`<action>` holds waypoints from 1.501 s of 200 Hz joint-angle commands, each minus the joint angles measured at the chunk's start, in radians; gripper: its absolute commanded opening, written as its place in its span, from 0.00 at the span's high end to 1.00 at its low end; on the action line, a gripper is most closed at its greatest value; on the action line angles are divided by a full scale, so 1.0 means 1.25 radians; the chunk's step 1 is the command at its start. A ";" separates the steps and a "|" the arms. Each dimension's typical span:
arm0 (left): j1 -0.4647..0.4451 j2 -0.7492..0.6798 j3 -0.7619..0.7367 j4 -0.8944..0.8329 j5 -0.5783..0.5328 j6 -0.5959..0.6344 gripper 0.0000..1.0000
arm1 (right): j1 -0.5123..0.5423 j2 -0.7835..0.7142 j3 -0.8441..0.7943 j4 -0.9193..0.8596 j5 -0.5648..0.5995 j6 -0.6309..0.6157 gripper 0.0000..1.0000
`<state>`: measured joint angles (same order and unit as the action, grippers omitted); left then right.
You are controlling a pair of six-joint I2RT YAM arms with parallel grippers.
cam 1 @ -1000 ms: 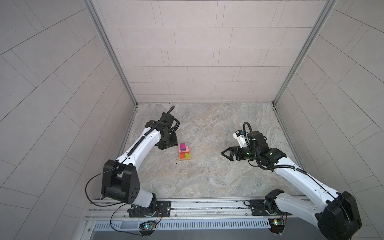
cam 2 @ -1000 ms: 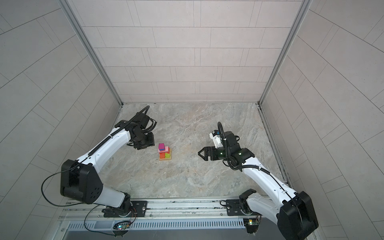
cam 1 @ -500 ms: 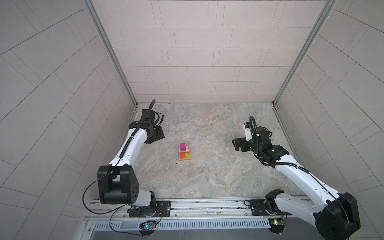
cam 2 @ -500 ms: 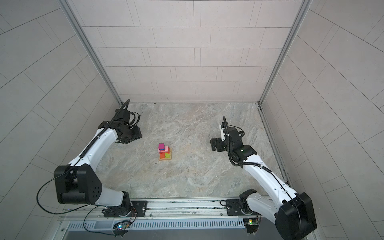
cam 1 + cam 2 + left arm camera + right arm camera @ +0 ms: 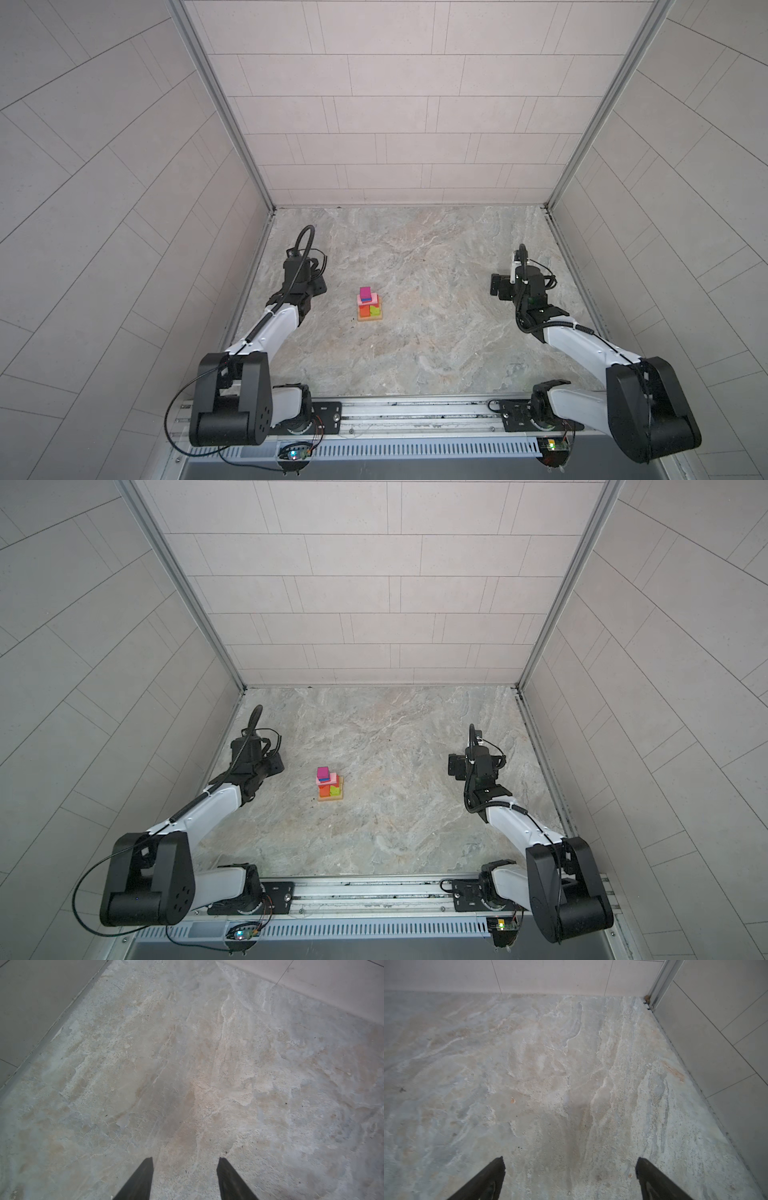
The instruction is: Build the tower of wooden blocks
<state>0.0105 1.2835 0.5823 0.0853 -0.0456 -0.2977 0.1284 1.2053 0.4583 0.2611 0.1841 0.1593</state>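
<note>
While the stepped tower (image 5: 369,305) of glossy painted wood blocks stands mid-floor on the mottled stone floor (image 5: 415,357), tower (image 5: 330,785) unchanged, both arms have swung outward since a second ago. Left wrist: left gripper (image 5: 185,1159), dark tapered fingers (image 5: 141,1180) parted, nothing between. Right wrist: right gripper (image 5: 570,1159) spread wider, empty.
</note>
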 commanded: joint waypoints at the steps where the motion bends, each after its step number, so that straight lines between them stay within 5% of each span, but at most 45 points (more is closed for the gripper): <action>1: 0.006 0.014 -0.028 0.218 -0.028 0.046 0.44 | -0.005 0.024 0.003 0.135 0.058 -0.068 0.01; 35: 0.022 0.050 -0.074 0.350 0.057 0.093 0.42 | -0.006 0.065 -0.077 0.326 0.060 -0.117 0.00; 77: 0.046 0.102 -0.139 0.485 0.080 0.082 0.44 | -0.008 0.145 -0.101 0.460 0.110 -0.128 0.00; 100: 0.045 0.072 -0.151 0.475 0.081 0.126 0.45 | -0.037 0.228 -0.155 0.653 0.106 -0.092 0.00; 125: 0.059 0.058 -0.225 0.628 0.010 0.160 0.30 | -0.042 0.298 -0.190 0.791 0.103 -0.091 0.00; 171: 0.104 0.165 -0.216 0.736 0.125 0.125 0.27 | -0.043 0.296 -0.132 0.669 0.095 -0.095 0.00; 174: 0.104 0.175 -0.216 0.745 0.130 0.128 0.23 | -0.043 0.294 -0.123 0.651 0.092 -0.096 0.00; 177: 0.103 0.184 -0.214 0.758 0.134 0.130 0.03 | -0.043 0.293 -0.115 0.636 0.090 -0.096 0.01; 181: 0.101 0.194 -0.212 0.762 0.144 0.134 0.00 | -0.043 0.292 -0.105 0.616 0.090 -0.096 0.01; 203: 0.059 0.204 -0.196 0.722 0.148 0.196 0.00 | -0.044 0.293 -0.090 0.587 0.093 -0.093 0.00; 220: 0.043 0.260 -0.216 0.832 0.120 0.197 0.00 | -0.044 0.292 -0.094 0.593 0.114 -0.083 0.01; 235: 0.045 0.232 -0.203 0.750 0.064 0.185 0.00 | -0.051 0.290 -0.100 0.599 0.119 -0.072 0.01; 287: 0.030 0.239 -0.196 0.754 0.003 0.174 0.00 | -0.051 0.308 -0.170 0.761 0.175 -0.057 0.01; 300: 0.031 0.240 -0.201 0.765 0.012 0.174 0.00 | -0.051 0.317 -0.197 0.819 0.124 -0.077 0.01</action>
<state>0.0551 1.5883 0.3225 0.9970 -0.0177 -0.0807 0.0689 1.5898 0.2615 1.1206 0.3561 0.0731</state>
